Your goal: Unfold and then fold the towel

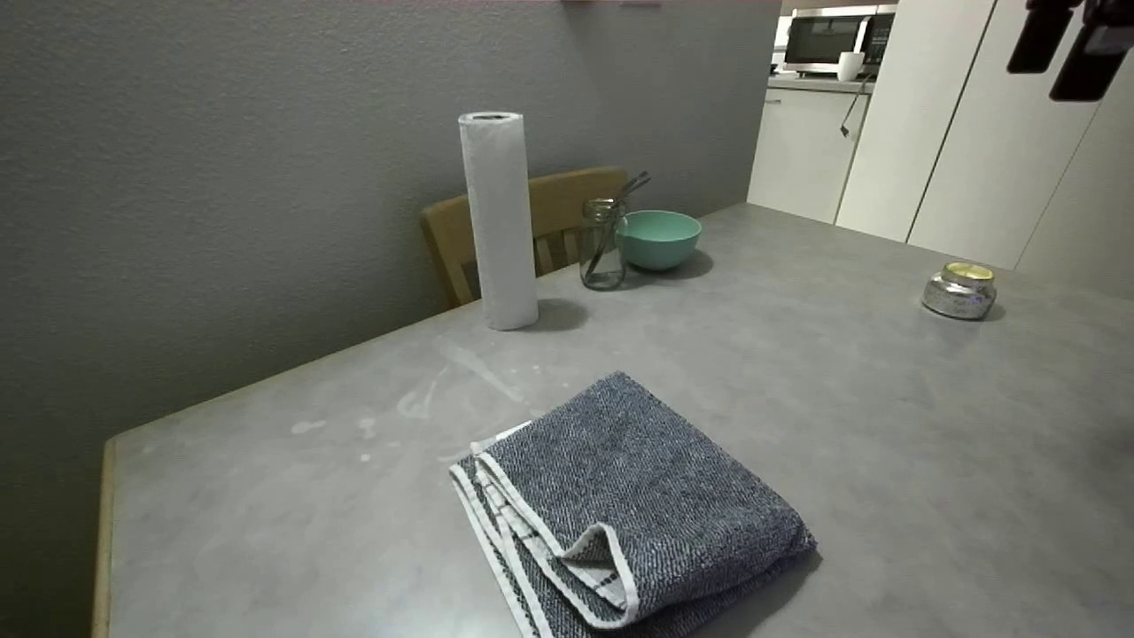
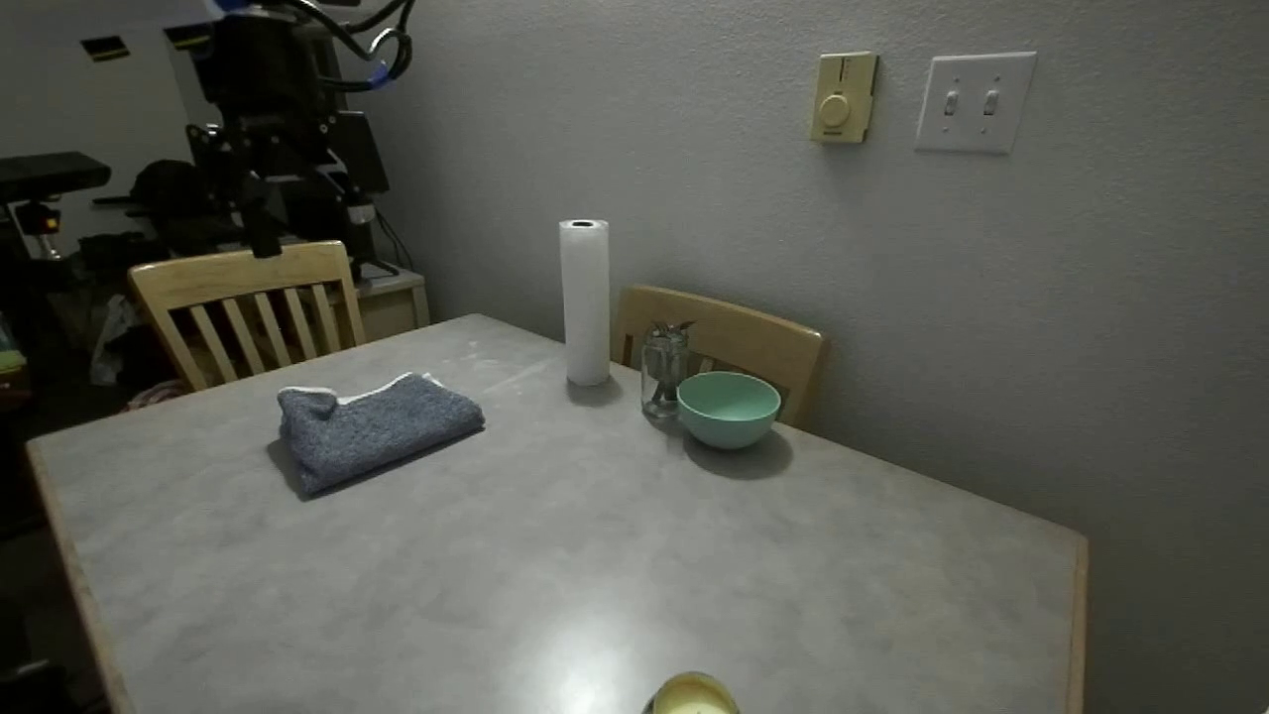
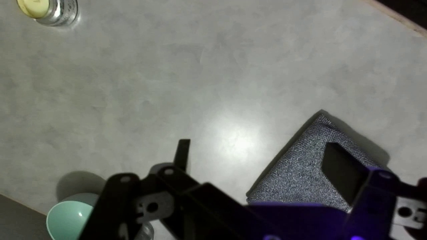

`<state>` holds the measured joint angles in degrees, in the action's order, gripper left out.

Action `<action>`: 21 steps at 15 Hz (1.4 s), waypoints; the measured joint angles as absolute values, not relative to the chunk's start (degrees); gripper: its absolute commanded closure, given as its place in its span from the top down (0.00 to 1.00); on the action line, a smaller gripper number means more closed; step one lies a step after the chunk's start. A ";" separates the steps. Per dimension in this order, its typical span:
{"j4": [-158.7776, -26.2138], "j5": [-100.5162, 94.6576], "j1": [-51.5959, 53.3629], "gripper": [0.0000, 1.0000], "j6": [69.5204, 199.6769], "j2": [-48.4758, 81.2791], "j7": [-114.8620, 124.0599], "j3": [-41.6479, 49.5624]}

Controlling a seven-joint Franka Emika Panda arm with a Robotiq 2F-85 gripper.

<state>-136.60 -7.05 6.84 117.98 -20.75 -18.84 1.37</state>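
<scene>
Towel (image 1: 642, 478) folded on table (image 1: 292, 532), one edge curled up. Gripper (image 3: 258, 144) hangs well above, jaws spread wide.

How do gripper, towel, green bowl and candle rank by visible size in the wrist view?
1. Gripper, enlarged by nearness
2. Towel, partly hidden
Unranked: green bowl and candle; visible parts look similar, and picture edges crop both.

Grey-blue towel (image 1: 651, 487) – folded, white-edged

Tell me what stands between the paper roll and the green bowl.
A glass jar stands between the paper roll and the green bowl; this shows in both exterior views.
</scene>
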 measured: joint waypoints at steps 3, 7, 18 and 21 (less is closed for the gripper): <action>-135.81 -7.15 6.84 1.00 118.02 -19.48 -18.96 1.20; -130.65 -7.10 6.86 1.00 119.42 -12.04 -20.66 0.92; -118.22 -5.33 6.72 1.00 121.12 4.94 -27.67 -0.83; -115.97 -5.16 6.74 1.00 119.56 6.37 -27.67 -2.22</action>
